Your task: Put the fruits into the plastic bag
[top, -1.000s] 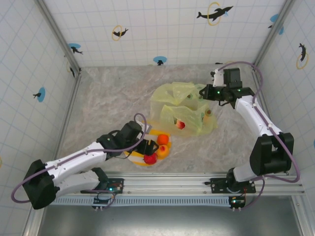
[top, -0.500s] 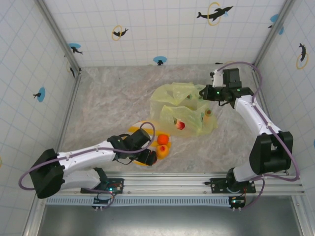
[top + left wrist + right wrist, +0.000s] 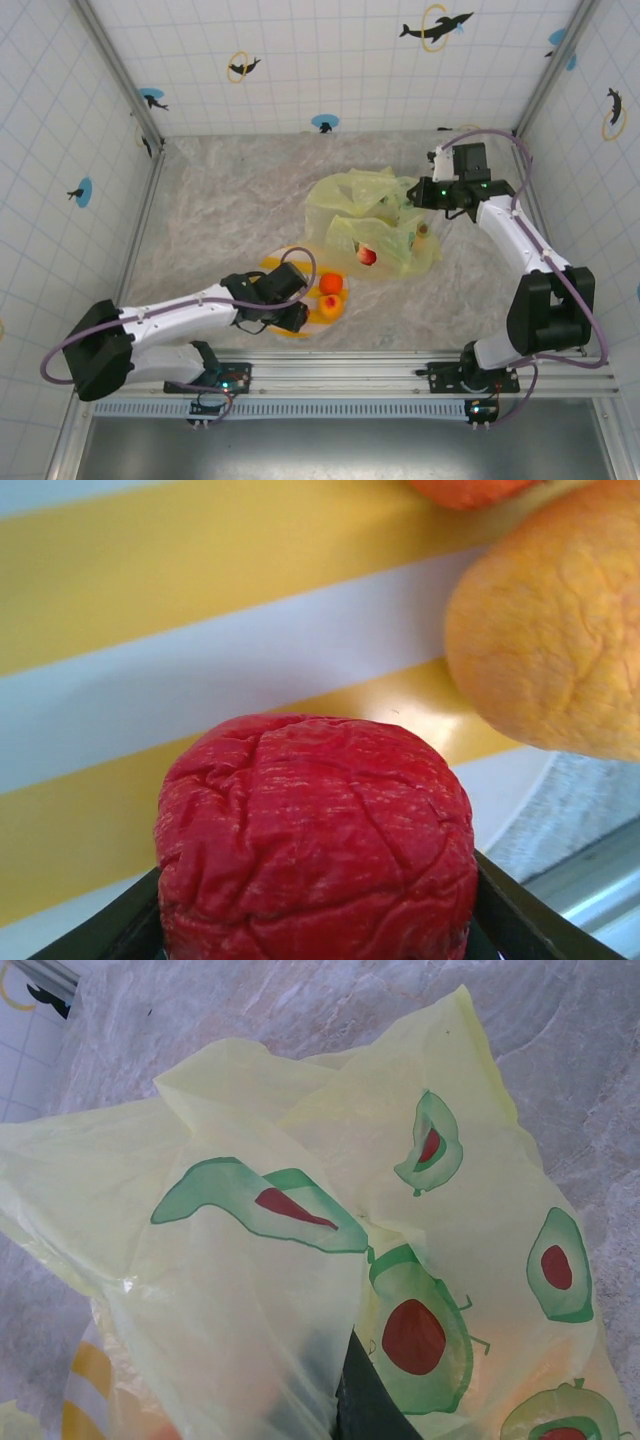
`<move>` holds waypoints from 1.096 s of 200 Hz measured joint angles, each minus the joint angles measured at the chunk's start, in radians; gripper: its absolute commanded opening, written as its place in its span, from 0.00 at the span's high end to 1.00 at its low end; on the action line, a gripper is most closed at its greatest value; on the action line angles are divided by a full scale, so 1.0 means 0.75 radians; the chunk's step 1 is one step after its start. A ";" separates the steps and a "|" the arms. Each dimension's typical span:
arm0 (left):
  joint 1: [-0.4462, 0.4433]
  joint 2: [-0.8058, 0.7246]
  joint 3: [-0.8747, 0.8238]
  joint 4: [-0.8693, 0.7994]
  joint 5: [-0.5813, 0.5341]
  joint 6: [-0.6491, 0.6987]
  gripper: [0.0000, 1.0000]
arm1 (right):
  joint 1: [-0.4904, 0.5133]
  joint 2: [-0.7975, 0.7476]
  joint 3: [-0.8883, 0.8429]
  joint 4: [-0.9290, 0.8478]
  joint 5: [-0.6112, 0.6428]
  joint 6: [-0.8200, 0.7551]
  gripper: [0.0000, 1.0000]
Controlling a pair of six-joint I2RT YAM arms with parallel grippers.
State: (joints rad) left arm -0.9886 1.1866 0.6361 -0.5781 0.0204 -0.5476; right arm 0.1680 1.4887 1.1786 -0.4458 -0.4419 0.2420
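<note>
My left gripper [image 3: 296, 318] hangs over the near edge of the striped plate [image 3: 272, 264]. In the left wrist view it [image 3: 315, 925] is closing around a wrinkled red fruit [image 3: 315, 830], with a dark finger at each side. Two orange fruits [image 3: 331, 283] [image 3: 329, 303] lie on the plate beside it; one [image 3: 545, 640] shows close at the right. The yellow-green plastic bag [image 3: 368, 215] lies behind the plate, and a red fruit [image 3: 367, 255] shows through it. My right gripper [image 3: 416, 190] holds the bag's right edge up; the film [image 3: 300, 1260] drapes over its fingers [image 3: 370, 1400].
The plate is yellow and white [image 3: 200, 580] and its rim sits near the front rail [image 3: 330, 372]. Marbled tabletop [image 3: 220, 200] lies open to the left and behind the bag. Tiled walls close in the left, back and right sides.
My left gripper moved toward the plate's near edge and came down on the red fruit, which it now covers in the top view. The right arm and bag have stayed put.
</note>
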 measured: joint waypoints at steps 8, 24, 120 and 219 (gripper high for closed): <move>0.001 -0.024 0.025 -0.021 -0.048 0.001 0.43 | 0.000 -0.001 0.000 -0.001 -0.001 0.000 0.94; 0.003 -0.066 0.087 -0.033 -0.137 0.004 0.43 | 0.000 -0.006 0.000 -0.001 -0.001 0.000 0.94; 0.316 0.242 0.466 0.307 -0.093 0.197 0.46 | 0.002 -0.054 -0.009 0.001 -0.003 0.006 0.94; 0.312 0.822 0.831 0.498 0.352 0.312 0.44 | 0.036 -0.057 -0.034 0.010 -0.018 0.041 0.94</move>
State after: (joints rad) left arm -0.7547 1.8030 1.2591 -0.2047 0.2848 -0.3134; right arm 0.1951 1.4460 1.1530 -0.4381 -0.4553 0.2729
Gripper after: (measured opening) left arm 0.554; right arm 0.064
